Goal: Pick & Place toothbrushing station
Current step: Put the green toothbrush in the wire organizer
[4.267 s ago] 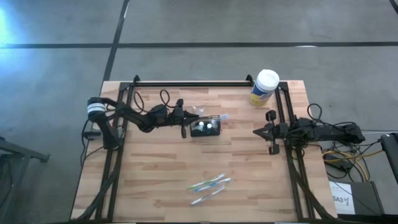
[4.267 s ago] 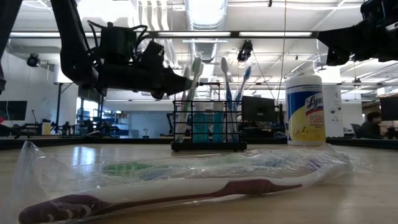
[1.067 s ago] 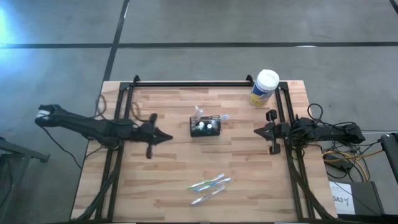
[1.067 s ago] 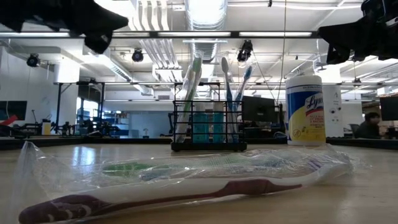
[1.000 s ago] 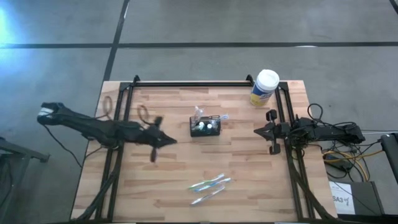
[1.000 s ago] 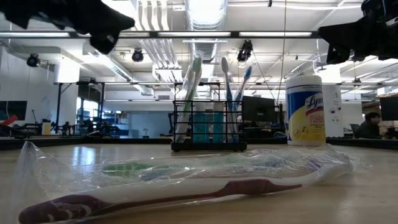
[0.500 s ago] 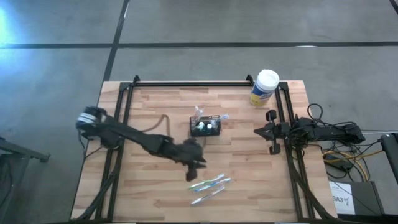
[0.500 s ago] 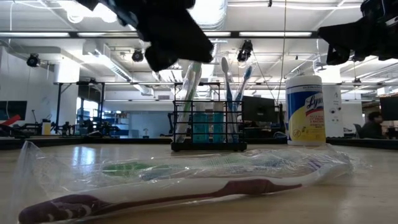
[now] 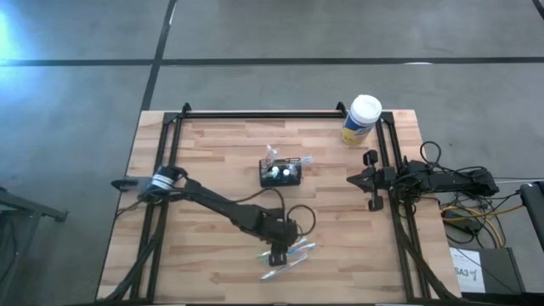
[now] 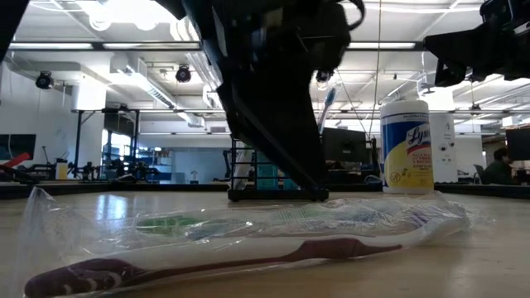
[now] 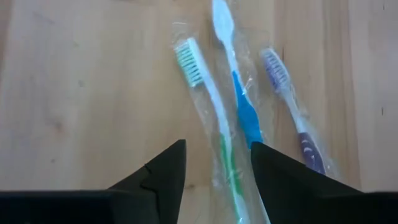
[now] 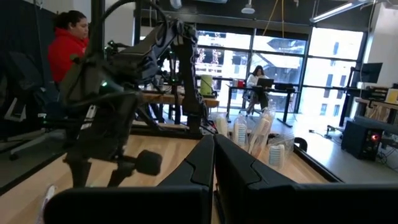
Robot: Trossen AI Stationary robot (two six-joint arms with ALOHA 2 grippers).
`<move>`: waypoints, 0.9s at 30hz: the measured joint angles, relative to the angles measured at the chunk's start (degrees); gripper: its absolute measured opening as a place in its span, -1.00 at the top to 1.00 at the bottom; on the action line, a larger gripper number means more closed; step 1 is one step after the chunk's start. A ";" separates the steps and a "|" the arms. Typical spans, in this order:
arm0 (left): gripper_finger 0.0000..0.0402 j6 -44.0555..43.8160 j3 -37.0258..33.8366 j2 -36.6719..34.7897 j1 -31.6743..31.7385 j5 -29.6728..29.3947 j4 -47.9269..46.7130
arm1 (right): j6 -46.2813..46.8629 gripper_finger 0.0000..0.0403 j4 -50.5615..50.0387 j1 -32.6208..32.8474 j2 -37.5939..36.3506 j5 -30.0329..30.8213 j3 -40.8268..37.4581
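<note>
the worktop [image 9: 212,153] is pale striped wood with a black frame around it, standing on a grey floor [image 9: 85,34] crossed by dark lines. the toothbrushing station [image 9: 281,172] is black wire holding white and blue-green things, and the canister [image 9: 361,120] has a white lid and a blue-and-yellow label with white lettering. three clear-wrapped toothbrushes lie on the wood: a green toothbrush [image 11: 208,109] with green-and-white bristles, a blue toothbrush [image 11: 239,93] with a white head, and a purple toothbrush [image 11: 292,118] with lilac bristles; both arms and the left claw [image 11: 214,171] are black.
</note>
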 joint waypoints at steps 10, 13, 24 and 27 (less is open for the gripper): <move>0.10 -0.60 1.51 1.72 -0.19 1.89 -1.91 | -0.02 0.96 0.00 0.00 0.00 0.00 0.00; 0.10 -1.50 1.11 1.74 -0.51 3.37 -2.13 | -0.20 0.96 0.00 0.00 0.00 0.00 0.00; 0.26 -2.19 0.80 3.55 -1.19 0.54 -3.95 | 0.32 0.96 0.46 0.00 -0.02 0.02 0.00; 0.36 -1.15 0.41 3.34 -0.82 -0.59 -4.46 | 0.43 0.96 0.50 0.01 -0.04 0.00 0.00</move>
